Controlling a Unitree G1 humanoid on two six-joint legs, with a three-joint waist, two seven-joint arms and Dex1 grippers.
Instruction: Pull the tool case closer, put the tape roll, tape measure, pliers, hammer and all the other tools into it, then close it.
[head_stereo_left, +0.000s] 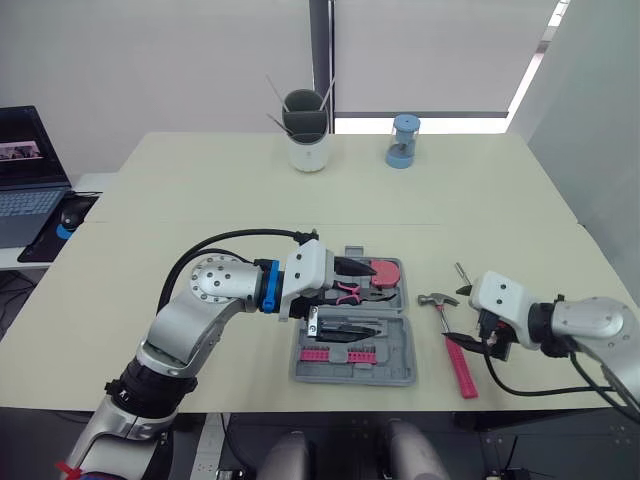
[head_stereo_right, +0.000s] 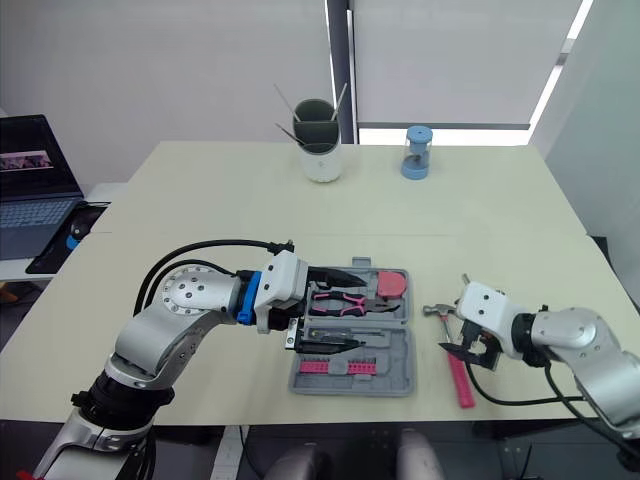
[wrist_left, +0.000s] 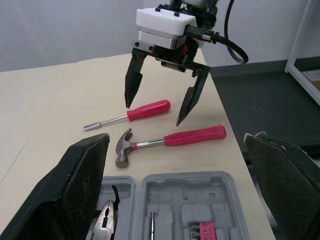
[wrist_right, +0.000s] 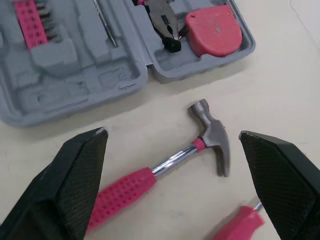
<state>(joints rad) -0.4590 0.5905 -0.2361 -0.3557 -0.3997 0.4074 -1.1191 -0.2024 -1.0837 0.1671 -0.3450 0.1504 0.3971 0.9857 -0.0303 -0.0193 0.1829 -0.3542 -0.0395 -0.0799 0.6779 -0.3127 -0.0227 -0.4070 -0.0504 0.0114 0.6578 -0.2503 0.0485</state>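
Left tool (head_stereo_left: 368, 297): fingers spread wide apart, holding nothing, poised over the open tool case (head_stereo_left: 392, 366).

Right tool (wrist_left: 153, 113): fingers likewise spread apart and empty, well to the right of the left tool, tips pointing down at the tabletop (head_stereo_left: 200, 200) just beyond the case's right edge.

Tool case: grey, lid open, lying flat directly under the left tool and just left of the right tool.

Pliers (wrist_right: 162, 17): pink-handled, seated in the case's far half, beneath the left tool's fingers.

Tape measure (wrist_right: 214, 31): red, in the case's far right corner, touching the pliers' nose.

Bit row (head_stereo_left: 335, 355): pink strip in the case's near half, below the left tool.

Hammer (wrist_right: 200, 145): pink grip, on the tabletop between the right tool's fingers, head toward the case.

Driver (wrist_left: 147, 111): pink handle, beside the hammer, under the right tool's fingertips; not in contact.

Cup (head_stereo_left: 307, 135), jar (head_stereo_left: 403, 140): far edge of the tabletop, well beyond both tools.

Laptop (head_stereo_left: 25, 170): on a separate desk, far left of the left tool.
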